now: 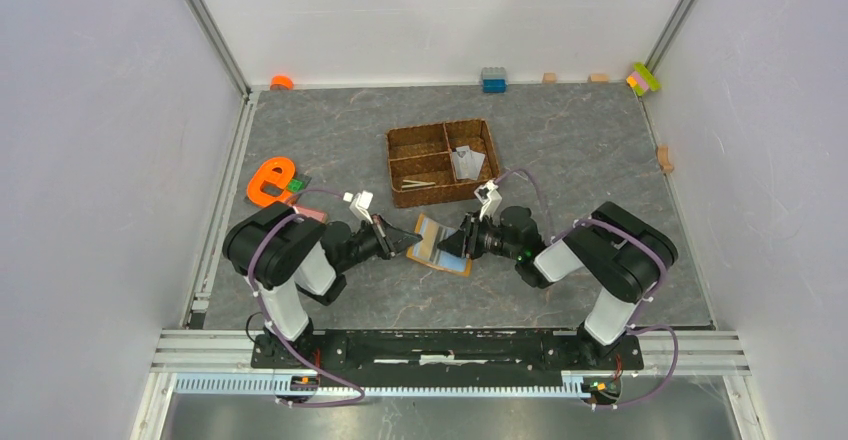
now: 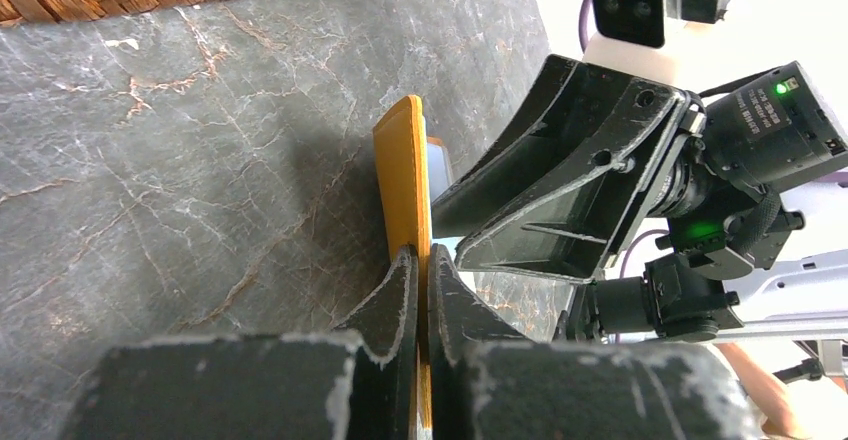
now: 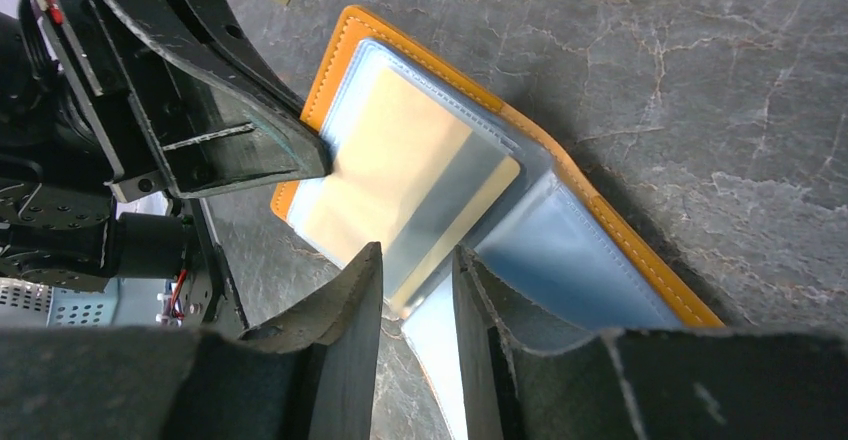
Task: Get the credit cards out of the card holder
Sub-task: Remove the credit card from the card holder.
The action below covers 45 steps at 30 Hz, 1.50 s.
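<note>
Left gripper (image 2: 422,258) pinched tight on the edge of the flat orange-tan folding card holder (image 2: 403,170), which lies open between both arms. Right gripper (image 3: 418,260) part-open, straddling the corner of a beige plastic credit card (image 3: 400,160) in its blue-grey sleeve. Extraction step, I judge. Next: close, draw card straight out.

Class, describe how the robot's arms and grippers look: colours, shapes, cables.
The left arm and right arm have black joints, white links and looping purple cables. The left gripper and right gripper each carry two black wedge-shaped fingers with scuffed pale edges.
</note>
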Each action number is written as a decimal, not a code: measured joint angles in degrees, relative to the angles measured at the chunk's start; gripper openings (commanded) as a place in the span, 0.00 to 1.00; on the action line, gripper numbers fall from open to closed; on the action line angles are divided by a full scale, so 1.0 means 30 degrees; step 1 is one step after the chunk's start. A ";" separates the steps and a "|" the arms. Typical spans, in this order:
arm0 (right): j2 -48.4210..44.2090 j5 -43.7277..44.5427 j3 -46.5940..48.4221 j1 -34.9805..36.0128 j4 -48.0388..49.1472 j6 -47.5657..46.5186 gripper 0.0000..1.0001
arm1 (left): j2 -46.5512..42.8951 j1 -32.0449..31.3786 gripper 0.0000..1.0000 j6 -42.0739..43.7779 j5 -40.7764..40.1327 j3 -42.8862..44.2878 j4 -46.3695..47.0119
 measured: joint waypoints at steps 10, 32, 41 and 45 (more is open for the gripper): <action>0.0699 -0.0350 0.0459 -0.0415 -0.0350 0.0364 0.48 | 0.1188 -0.0117 0.14 -0.0124 0.0831 0.0998 0.0000; 0.0750 -0.0998 0.0474 -0.0707 -0.0437 0.0466 0.45 | -0.0612 -0.0546 0.02 0.0328 0.1792 0.0277 -0.0197; 0.0612 -0.0962 0.0510 -0.0707 -0.0656 0.0262 0.38 | -0.1632 -0.0627 0.02 0.0663 0.1311 -0.0481 -0.0328; 0.0313 -0.0867 0.0510 -0.0707 -0.0867 -0.0036 0.31 | -0.2506 -0.0627 0.02 0.0860 0.0969 -0.1042 -0.0328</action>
